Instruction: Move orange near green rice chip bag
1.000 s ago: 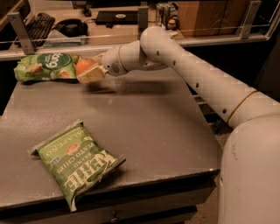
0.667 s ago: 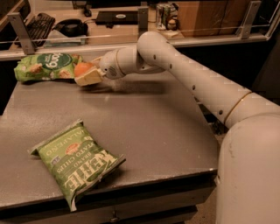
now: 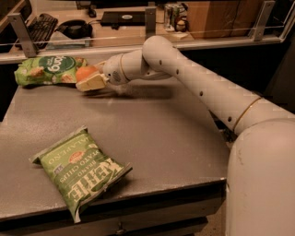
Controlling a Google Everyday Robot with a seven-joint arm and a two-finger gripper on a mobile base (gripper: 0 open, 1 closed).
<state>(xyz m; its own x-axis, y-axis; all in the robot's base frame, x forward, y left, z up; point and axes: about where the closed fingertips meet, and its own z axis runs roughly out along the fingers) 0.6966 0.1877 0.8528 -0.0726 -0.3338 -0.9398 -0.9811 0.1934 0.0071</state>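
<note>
The orange is a small round fruit between the opening cream fingers of my gripper. The gripper is at the back left of the grey table, just above its surface. The green rice chip bag lies flat at the table's back left corner. The orange is right beside the bag's right end, touching or nearly touching it. My white arm reaches in from the right across the back of the table.
A green Kettle potato chip bag lies at the front left of the table. A glass rail with metal posts runs behind the table. Beyond it is a desk with a keyboard and cans.
My gripper has moved a little left and down, closer to the green rice chip bag, and is letting go of the orange. Both bags have stayed put.
</note>
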